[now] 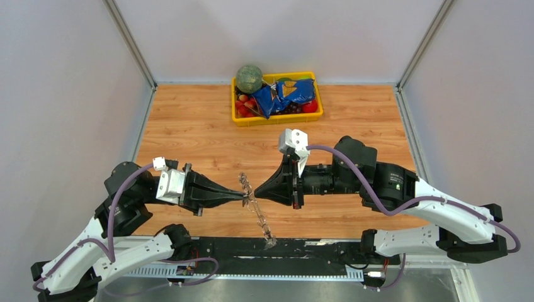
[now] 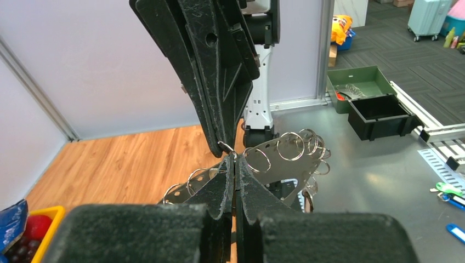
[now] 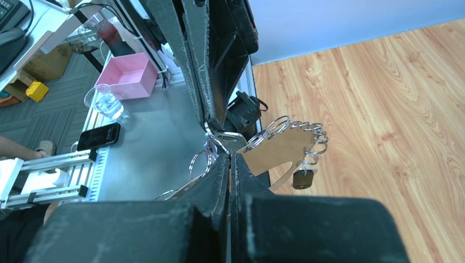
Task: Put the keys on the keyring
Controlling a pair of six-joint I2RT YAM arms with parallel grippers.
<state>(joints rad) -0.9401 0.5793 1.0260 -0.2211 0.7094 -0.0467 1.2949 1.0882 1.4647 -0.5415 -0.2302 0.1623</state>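
Threading seems in hand: left gripper [image 1: 244, 199] and right gripper [image 1: 255, 194], fingers pressed together, both pinch the keyring [image 2: 274, 161] over the table's [image 1: 189, 126] near edge; next calls for careful twisting without losing either pinch.

Each arm, left [image 1: 75, 258] and right [image 1: 441, 217], has white lower links and black joints and upper links. A lilac cable [image 1: 112, 214] loops along the left arm, and another [image 1: 371, 195] along the right. A white camera housing [image 1: 170, 184] sits at the left wrist, a second [image 1: 293, 141] at the right. The left claw [image 1: 242, 199] and right claw [image 1: 256, 195] are black wedges tapering to points, with scuffed, white-flecked faces.
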